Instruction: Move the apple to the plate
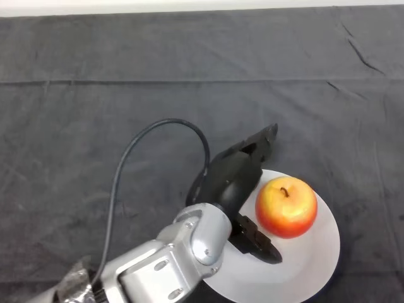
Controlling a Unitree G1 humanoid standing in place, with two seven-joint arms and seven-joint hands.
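Observation:
A red and yellow apple [286, 206] stands upright on a white plate [309, 265] at the lower right of the head view. My left hand [235, 180] lies just left of the apple, over the plate's left edge. Its fingers [262, 140] reach up and away past the apple and the thumb [259, 243] lies below it. The hand is open and does not touch the apple; a small gap shows between them.
The dark cloth [126, 95] covers the whole table, with a fold line running across the far part. My silver-grey forearm [164, 265] comes in from the lower left.

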